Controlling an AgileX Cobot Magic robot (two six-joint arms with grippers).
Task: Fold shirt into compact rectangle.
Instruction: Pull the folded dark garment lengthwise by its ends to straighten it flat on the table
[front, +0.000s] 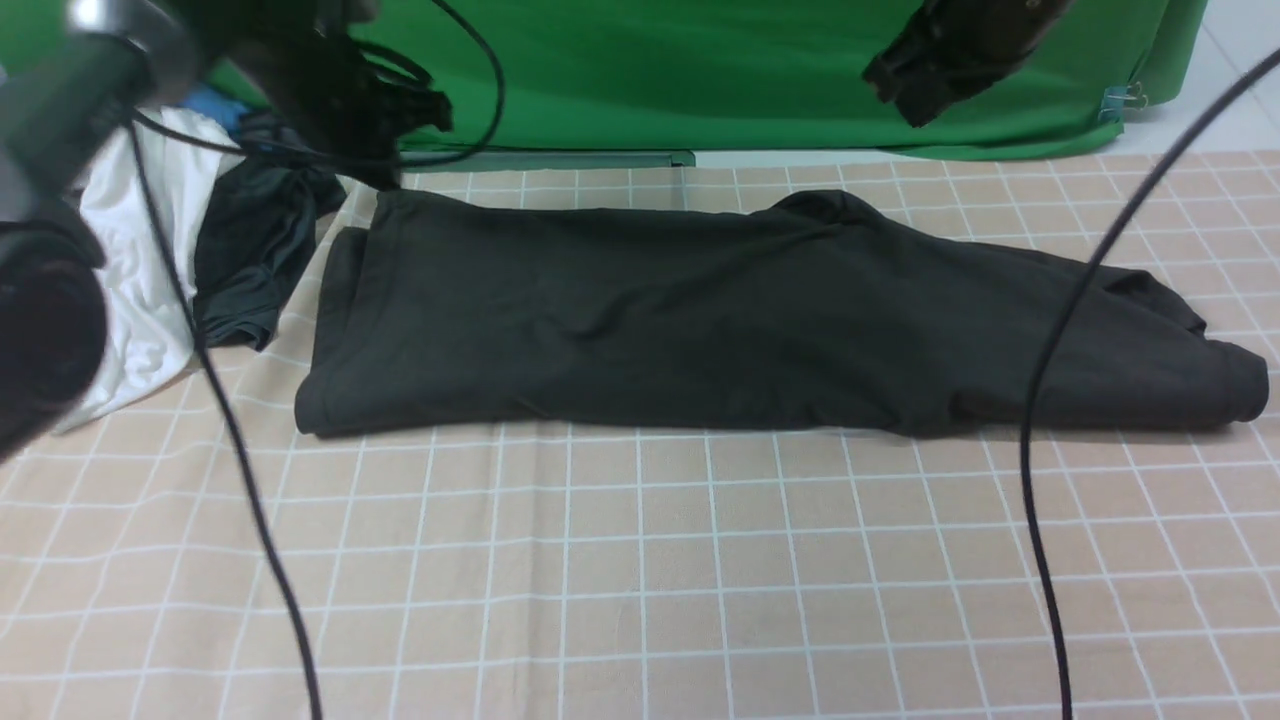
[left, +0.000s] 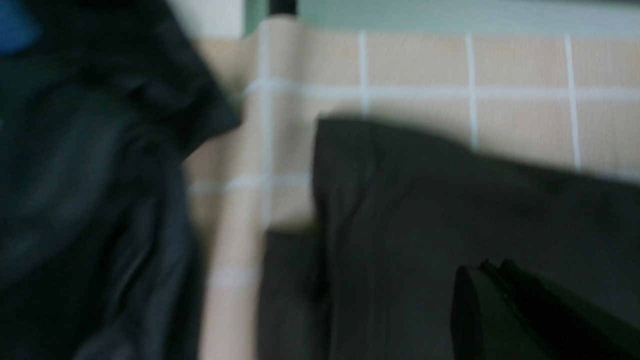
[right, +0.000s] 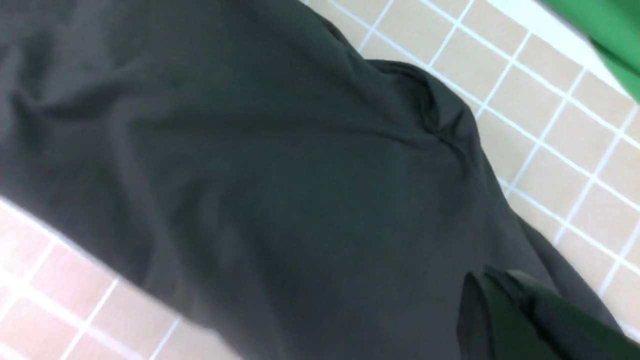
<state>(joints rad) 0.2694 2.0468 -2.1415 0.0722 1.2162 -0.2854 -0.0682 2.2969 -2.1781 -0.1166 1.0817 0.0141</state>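
Hovering closed: left claw (front: 388, 158), right claw (front: 903, 88)

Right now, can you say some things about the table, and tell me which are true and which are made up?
1. The shirt lies on the checked tablecloth. True.
2. The shirt is a small neat square. False: it is a long band across the table.
3. The right end effector grips the shirt. False: it is up in the air, shut and empty.
4. A white cloth lies left of the shirt. True.
5. The curtain behind is red. False: it is green.
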